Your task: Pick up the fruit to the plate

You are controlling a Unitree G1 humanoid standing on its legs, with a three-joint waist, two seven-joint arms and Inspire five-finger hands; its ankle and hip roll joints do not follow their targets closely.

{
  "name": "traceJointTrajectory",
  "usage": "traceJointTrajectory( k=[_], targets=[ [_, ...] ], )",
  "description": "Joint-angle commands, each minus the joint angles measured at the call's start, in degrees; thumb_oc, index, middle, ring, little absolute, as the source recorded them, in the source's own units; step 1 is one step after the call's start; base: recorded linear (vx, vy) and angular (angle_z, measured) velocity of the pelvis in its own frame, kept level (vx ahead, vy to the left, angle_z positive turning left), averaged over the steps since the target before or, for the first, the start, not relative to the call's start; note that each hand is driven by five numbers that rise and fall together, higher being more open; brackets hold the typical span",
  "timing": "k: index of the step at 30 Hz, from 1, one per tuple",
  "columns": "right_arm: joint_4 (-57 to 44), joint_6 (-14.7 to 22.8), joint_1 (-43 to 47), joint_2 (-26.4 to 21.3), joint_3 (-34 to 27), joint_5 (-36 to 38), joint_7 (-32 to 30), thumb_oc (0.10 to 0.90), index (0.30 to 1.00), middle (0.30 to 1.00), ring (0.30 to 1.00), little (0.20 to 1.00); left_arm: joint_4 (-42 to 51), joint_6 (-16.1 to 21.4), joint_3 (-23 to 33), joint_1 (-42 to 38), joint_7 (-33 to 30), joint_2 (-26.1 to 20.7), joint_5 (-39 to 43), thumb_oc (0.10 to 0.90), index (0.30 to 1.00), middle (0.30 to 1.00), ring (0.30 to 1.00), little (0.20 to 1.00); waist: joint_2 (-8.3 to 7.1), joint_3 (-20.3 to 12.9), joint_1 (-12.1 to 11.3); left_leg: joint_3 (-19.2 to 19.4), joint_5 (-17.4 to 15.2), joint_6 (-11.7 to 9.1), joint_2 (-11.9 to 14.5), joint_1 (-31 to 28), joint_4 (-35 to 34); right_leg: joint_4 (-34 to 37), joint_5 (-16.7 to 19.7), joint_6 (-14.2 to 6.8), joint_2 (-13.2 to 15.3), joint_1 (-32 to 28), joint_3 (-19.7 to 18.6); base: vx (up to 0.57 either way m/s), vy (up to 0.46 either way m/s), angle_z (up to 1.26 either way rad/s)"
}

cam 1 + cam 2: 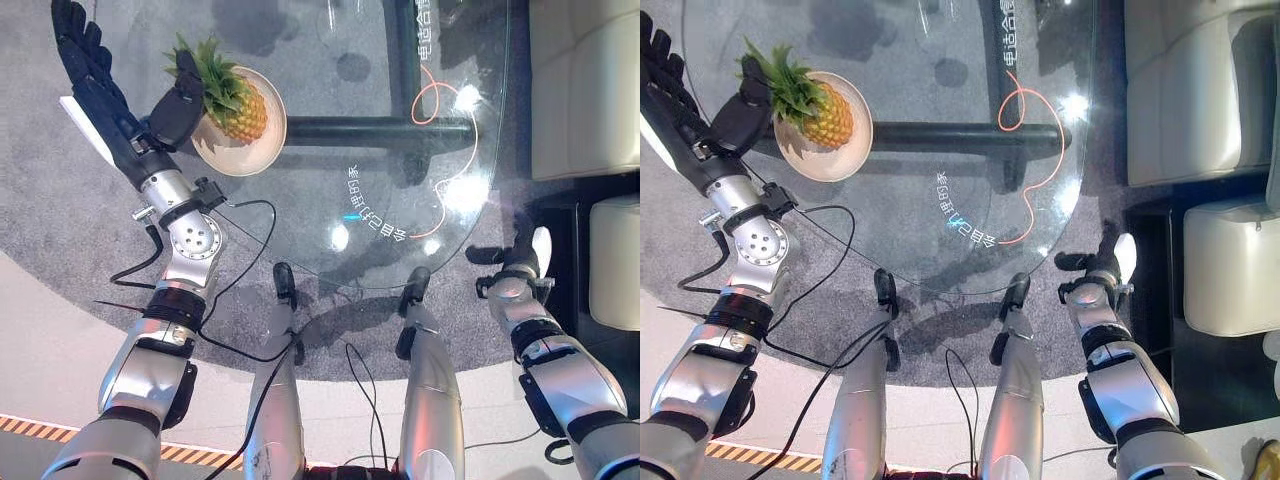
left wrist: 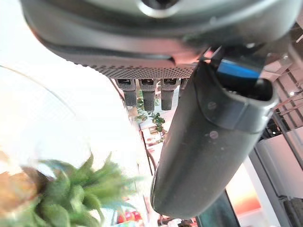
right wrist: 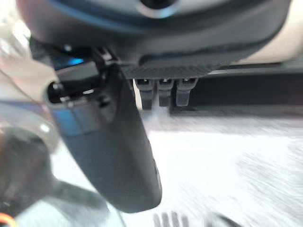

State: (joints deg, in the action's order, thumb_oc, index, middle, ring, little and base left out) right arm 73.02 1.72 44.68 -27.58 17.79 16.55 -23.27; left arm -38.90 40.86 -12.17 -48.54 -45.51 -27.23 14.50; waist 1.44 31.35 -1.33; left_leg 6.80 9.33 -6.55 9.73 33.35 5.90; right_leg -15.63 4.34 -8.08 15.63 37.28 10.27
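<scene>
A pineapple [image 1: 240,110] with a green crown lies on a round beige plate [image 1: 236,160] at the far left of the glass table [image 1: 400,150]. My left hand [image 1: 108,100] hovers just left of the plate, open, its fingers straight and pointing away from me. Its thumb [image 1: 180,100] sits beside the leafy crown, and nothing is held. The left wrist view has the crown's leaves [image 2: 61,198] close under that thumb [image 2: 203,156]. My right hand [image 1: 1102,275] hangs low off the table's near right edge, open and holding nothing.
A dark bar [image 1: 380,130] runs under the glass top, and an orange cable [image 1: 440,110] loops near the table's right end. White cushioned seats [image 1: 1200,90] stand at the right. Grey carpet [image 1: 60,210] lies under the table.
</scene>
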Motion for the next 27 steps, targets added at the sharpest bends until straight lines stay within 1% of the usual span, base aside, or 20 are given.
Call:
traceJointTrajectory(
  k=[1,3,5,8,11,12,15,16,19,20,22,23,24,26,27],
  targets=[
    [3.03,-2.85,-2.0,-2.01,-2.44,4.38,4.68,0.8,0.9,0.9,0.9,0.9,5.67,3.48,3.89,-2.9,1.0,-2.38,-1.16,0.8,0.9,0.9,0.9,0.9,-1.01,-1.55,-1.22,-2.59,-6.4,-1.97,0.4,-1.29,4.53,2.23,-2.04,-3.1,2.24,-5.24,2.6,0.06,-0.031,0.08],
    [3.58,-4.06,-2.58,-1.91,-2.64,4.57,5.99,0.8,0.9,0.9,0.9,0.9,6.03,2.96,3.83,-2.63,1.4,-2.66,-0.79,0.8,0.9,0.9,0.9,0.9,-1.13,-1.55,-1.34,-2.52,-6.33,-1.99,0.47,-2.4,4.14,2.65,-2.04,-3.11,2.16,-6.48,2.65,0.04,-0.02,0.06],
    [4.62,-6.38,-3.46,-1.75,-2.93,5.1,8.56,0.8,0.9,0.9,0.9,0.9,6.54,2.17,3.94,-2.24,1.73,-2.78,-0.78,0.8,0.9,0.9,0.9,0.9,-1.29,-1.55,-1.44,-2.43,-6.22,-2.09,0.57,-4.05,3.54,3.33,-2.03,-3.1,2.0,-8.35,2.68,0.04,-0.028,0.01],
    [6.87,-8.76,-5.55,-1.26,-3.56,5.4,12.04,0.8,0.9,0.9,0.9,0.9,7.26,1.05,4.63,-0.82,3.18,-3.01,0.23,0.8,0.9,0.9,0.9,0.9,-1.42,-1.55,-1.82,-2.39,-6.08,-2.16,0.69,-7.09,2.54,4.49,-2.02,-3.14,1.8,-11.86,2.78,0.05,-0.036,-0.01],
    [8.46,-9.68,-7.28,-1.29,-4.1,5.63,13.86,0.8,0.9,0.9,0.9,0.9,7.19,-0.14,5.17,0.59,4.33,-3.02,1.39,0.8,0.9,0.9,0.9,0.9,-1.34,-1.96,-1.98,-2.29,-5.89,-2.25,0.78,-9.4,1.55,5.63,-1.99,-3.13,1.62,-14.65,2.94,0.06,-0.022,0.03],
    [8.99,-10.14,-8.81,-1.47,-4.62,5.28,15.09,0.8,0.9,0.9,0.9,0.9,7.16,-1.06,5.69,2.02,5.56,-3.09,3.34,0.8,0.9,0.9,0.9,0.9,-1.22,-2.79,-2.01,-2.17,-5.8,-2.34,0.88,-10.5,0.95,6.22,-2.05,-3.09,1.51,-16.0,3.03,0.08,-0.008,0.0],
    [9.46,-10.51,-11.6,-1.18,-5.44,4.79,16.02,0.8,0.9,0.9,0.9,0.9,6.47,-2.56,6.85,4.89,8.05,-3.11,7.03,0.8,0.9,0.9,0.9,0.9,-1.06,-4.42,-2.01,-1.92,-5.48,-2.48,1.08,-12.64,-0.39,7.46,-2.01,-3.07,1.3,-18.49,3.15,0.1,0.004,0.0],
    [9.44,-10.67,-13.93,-0.88,-6.06,4.46,16.36,0.8,0.9,0.9,0.9,0.9,5.96,-4.17,7.89,7.54,10.39,-2.91,10.02,0.8,0.9,0.9,0.9,0.9,-0.96,-5.8,-2.0,-1.67,-5.21,-2.54,1.16,-14.3,-1.57,8.47,-2.05,-3.06,1.19,-20.49,3.26,0.1,0.012,0.0],
    [9.44,-10.65,-15.9,-0.88,-6.93,3.9,16.77,0.8,0.9,0.9,0.9,0.9,5.34,-4.75,8.69,9.75,12.29,-2.75,12.34,0.8,0.9,0.9,0.9,0.9,-0.78,-7.02,-2.0,-1.67,-4.73,-2.48,1.06,-15.46,-2.6,9.36,-1.79,-3.03,1.11,-21.89,3.42,0.08,0.015,0.04],
    [9.38,-10.3,-18.08,-1.04,-7.77,3.3,17.09,0.8,0.9,0.9,0.9,0.9,4.64,-5.65,9.4,11.9,13.5,-2.62,14.11,0.8,0.9,0.9,0.9,0.9,-0.64,-8.05,-1.95,-1.66,-4.4,-2.53,1.09,-16.77,-3.5,10.15,-1.68,-3.04,1.05,-23.42,3.59,0.1,0.026,0.05],
    [9.33,-9.83,-20.67,-1.01,-8.66,2.29,17.32,0.8,0.9,0.9,0.9,0.9,3.54,-6.04,10.41,14.78,15.02,-2.19,14.35,0.8,0.9,0.9,0.9,0.9,-0.52,-9.2,-1.96,-1.57,-4.37,-2.65,1.1,-18.66,-4.46,10.92,-1.87,-3.04,1.04,-25.48,3.78,0.18,0.053,0.05],
    [9.06,-8.99,-25.8,-1.21,-10.57,-0.45,17.92,0.8,0.9,0.9,0.9,0.9,1.74,-7.3,12.18,20.27,17.08,-2.08,14.35,0.8,0.9,0.9,0.9,0.9,-0.39,-12.06,-1.92,-1.48,-3.89,-2.54,0.89,-21.87,-5.93,12.76,-1.24,-3.06,0.97,-28.82,4.0,0.21,0.078,0.02],
    [9.03,-8.79,-26.65,-1.25,-10.88,-0.95,18.05,0.8,0.9,0.9,0.9,0.9,1.31,-8.07,12.49,21.27,17.01,-1.99,13.79,0.8,0.9,0.9,0.9,0.9,-0.4,-12.5,-1.92,-1.42,-3.88,-2.51,0.9,-22.25,-6.01,12.99,-1.14,-3.04,0.99,-29.24,4.04,0.27,0.086,-0.04],
    [8.97,-8.58,-30.5,-0.99,-12.21,-2.66,18.3,0.8,0.9,0.9,0.9,0.9,-1.46,-8.78,13.98,25.77,18.22,-1.86,11.18,0.8,0.9,0.9,0.9,0.9,-0.57,-14.79,-1.8,-1.15,-4.29,-2.35,0.98,-25.31,-6.38,13.61,-1.11,-3.22,0.99,-32.14,3.79,0.21,0.052,-0.02],
    [8.9,-8.6,-31.0,-0.92,-12.47,-3.04,18.34,0.8,0.9,0.9,0.9,0.9,-1.85,-8.88,14.1,26.36,18.28,-1.87,10.78,0.8,0.9,0.9,0.9,0.9,-0.62,-15.23,-1.77,-1.1,-4.14,-2.28,0.95,-25.46,-6.48,13.92,-0.82,-3.22,0.99,-32.36,3.77,0.23,0.055,0.04]
  ],
)
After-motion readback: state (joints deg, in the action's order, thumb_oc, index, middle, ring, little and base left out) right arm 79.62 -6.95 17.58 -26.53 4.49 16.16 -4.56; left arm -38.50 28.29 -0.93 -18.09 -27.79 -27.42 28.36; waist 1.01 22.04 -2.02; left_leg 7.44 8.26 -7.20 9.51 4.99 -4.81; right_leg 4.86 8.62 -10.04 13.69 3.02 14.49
